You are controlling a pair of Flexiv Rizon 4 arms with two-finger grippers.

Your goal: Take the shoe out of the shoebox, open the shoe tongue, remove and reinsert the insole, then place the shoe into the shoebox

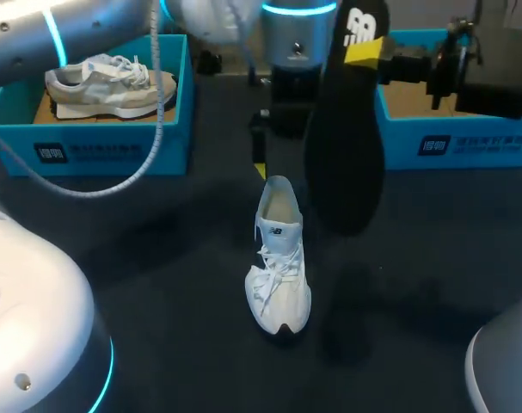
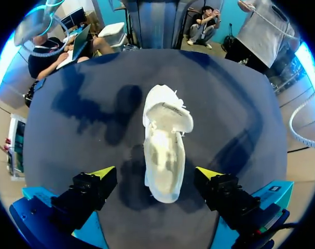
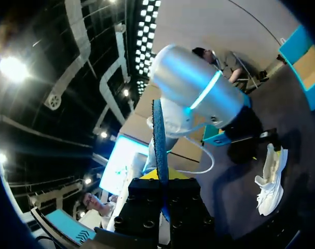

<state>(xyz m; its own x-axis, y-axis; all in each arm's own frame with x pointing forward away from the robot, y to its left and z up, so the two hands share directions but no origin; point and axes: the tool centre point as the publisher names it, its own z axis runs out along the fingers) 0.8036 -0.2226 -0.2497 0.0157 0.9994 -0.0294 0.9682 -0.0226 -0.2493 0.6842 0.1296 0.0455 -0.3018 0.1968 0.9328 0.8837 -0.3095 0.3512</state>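
Observation:
A white shoe [image 1: 279, 274] stands upright mid-table, toe toward the front edge, its mouth wide open. In the left wrist view the white shoe [image 2: 164, 150] lies below and between the spread fingers of my left gripper [image 2: 156, 174], which is open and not touching it. In the head view my left gripper [image 1: 285, 163] hangs just behind the heel. My right gripper [image 1: 370, 50] is shut on the top end of a black insole [image 1: 345, 138], which hangs down in the air right of the shoe. The right wrist view shows the insole [image 3: 160, 140] edge-on in that gripper [image 3: 158, 177].
A blue shoebox [image 1: 170, 129] at the back left holds a grey-and-white sneaker [image 1: 106, 84]. A second blue shoebox [image 1: 454, 142] stands at the back right with bare cardboard inside. A white cable [image 1: 149, 163] droops in front of the left box.

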